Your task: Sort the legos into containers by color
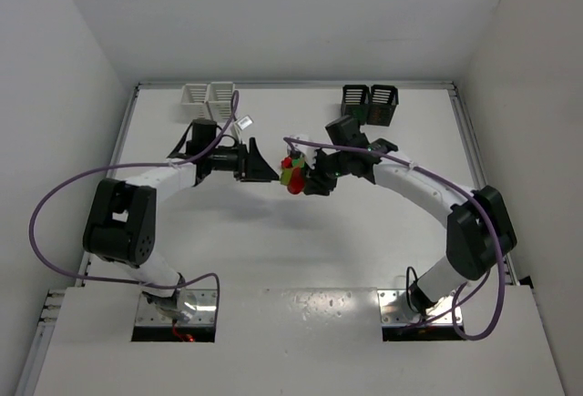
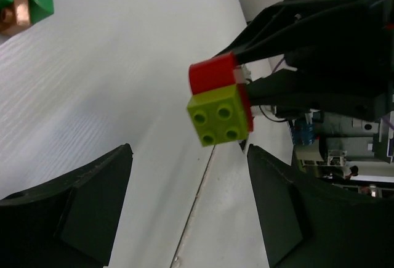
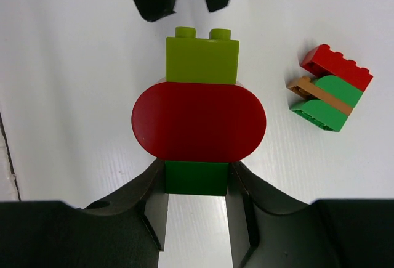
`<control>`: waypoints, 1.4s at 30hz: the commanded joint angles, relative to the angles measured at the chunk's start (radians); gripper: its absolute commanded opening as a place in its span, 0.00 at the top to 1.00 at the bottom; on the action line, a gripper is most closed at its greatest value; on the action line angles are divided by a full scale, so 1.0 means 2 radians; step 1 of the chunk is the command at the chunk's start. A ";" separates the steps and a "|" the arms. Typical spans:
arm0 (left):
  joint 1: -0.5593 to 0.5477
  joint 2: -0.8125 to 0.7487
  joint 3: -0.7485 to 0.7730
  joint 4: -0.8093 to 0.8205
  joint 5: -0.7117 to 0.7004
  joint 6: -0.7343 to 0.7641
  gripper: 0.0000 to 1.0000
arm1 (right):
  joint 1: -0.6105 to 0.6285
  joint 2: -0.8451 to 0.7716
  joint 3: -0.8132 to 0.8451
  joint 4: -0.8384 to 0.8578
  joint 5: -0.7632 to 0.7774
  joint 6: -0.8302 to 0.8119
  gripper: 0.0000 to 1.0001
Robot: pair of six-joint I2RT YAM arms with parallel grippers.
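White walls (image 1: 55,96) stand around a white worktop (image 1: 291,259), and we look down on two arms that reach in and meet over its middle. At the far edge near the left corner we see two white bins (image 1: 208,97) side by side and touching. At the far edge near the right corner sit two black bins (image 1: 371,103), also as a pair. The right gripper (image 3: 196,185) pinches a joined chunk (image 3: 198,120) of legos and holds it up over the middle of the worktop, well away from all the bins. The chunk has three parts: a green brick (image 3: 196,172) squeezed between the fingers, a red oval piece (image 3: 184,123) next, and a yellow-green brick (image 3: 202,61) at the far end (we can count four round studs on it from the left wrist). The left gripper (image 2: 188,157) points at this chunk with its fingers spread wide. One finger is on each side and neither one touches it. A second chunk (image 3: 329,89) lies on the worktop near the held one. It is red on top, with a thin brown strip and green pieces under it. We cannot tell if any legos are in the bins.
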 commanded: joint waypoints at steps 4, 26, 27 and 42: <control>-0.030 0.003 0.032 0.075 0.010 -0.064 0.19 | 0.013 -0.010 0.000 0.019 -0.003 0.009 1.00; -0.015 -0.013 0.012 0.080 0.004 -0.084 0.80 | 0.022 -0.019 -0.047 0.063 0.067 0.019 1.00; -0.008 -0.013 0.012 0.080 0.009 -0.084 0.80 | 0.022 -0.025 -0.052 0.067 0.067 0.014 1.00; 0.132 -0.069 0.043 -0.006 0.034 0.001 0.88 | 0.002 -0.039 -0.077 0.098 0.113 0.058 1.00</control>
